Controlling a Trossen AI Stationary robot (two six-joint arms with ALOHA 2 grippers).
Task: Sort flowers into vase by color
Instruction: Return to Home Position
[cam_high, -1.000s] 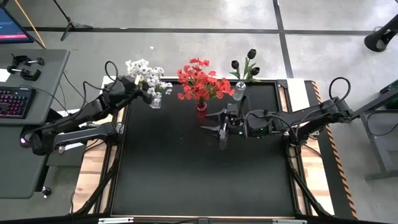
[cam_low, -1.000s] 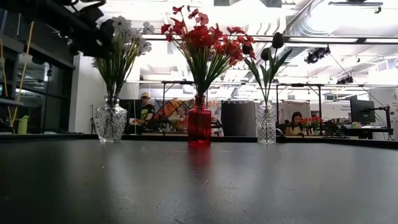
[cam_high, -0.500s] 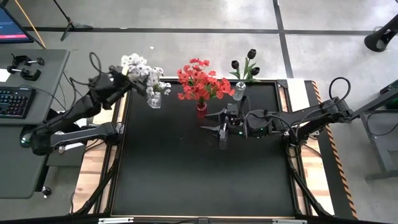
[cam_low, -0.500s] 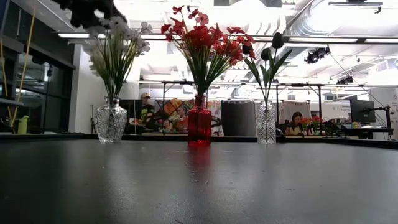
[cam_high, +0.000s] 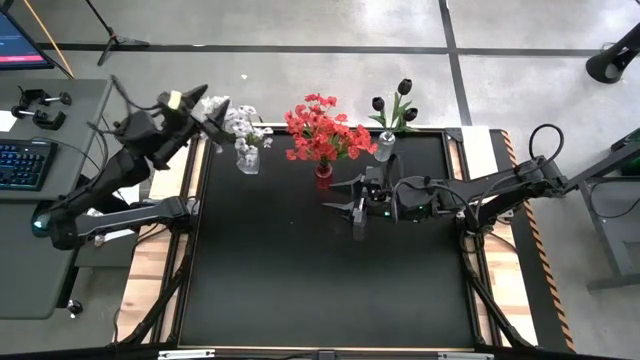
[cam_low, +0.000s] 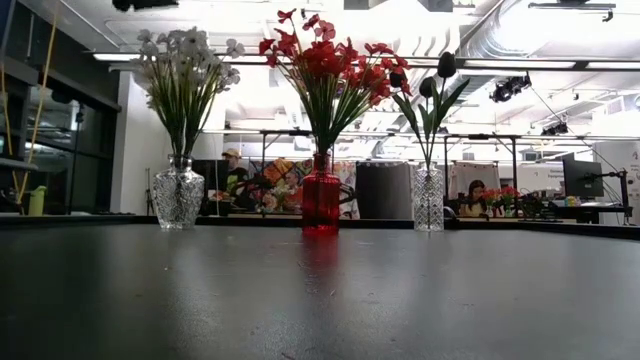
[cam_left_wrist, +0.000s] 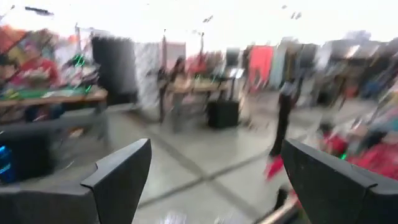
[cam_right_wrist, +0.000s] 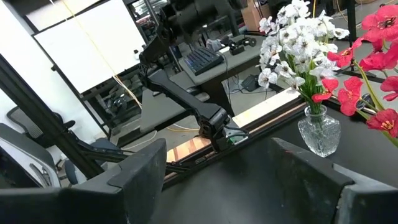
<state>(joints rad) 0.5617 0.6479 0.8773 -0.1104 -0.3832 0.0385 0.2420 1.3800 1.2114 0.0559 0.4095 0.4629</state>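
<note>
The white artificial flowers (cam_low: 185, 62) stand in the clear cut-glass vase (cam_low: 179, 196) at the far left of the black table (cam_high: 300, 290). The red flowers (cam_low: 322, 60) fill the red glass vase (cam_low: 320, 200) beside it, and the black flowers (cam_low: 441, 70) fill the second clear vase (cam_low: 428, 200). The left gripper (cam_left_wrist: 216, 155) hangs raised just beside the white blossoms, fingers apart and empty. The right gripper (cam_right_wrist: 217, 149) waits near the red glass vase, also spread.

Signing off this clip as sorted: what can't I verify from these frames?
- Left wrist view: motion-blurred, facing the room; no vase shows.
- Low view: left tool and right tool out of frame.
- High view: red flowers cover most of the red vase; stem counts too small.
</note>
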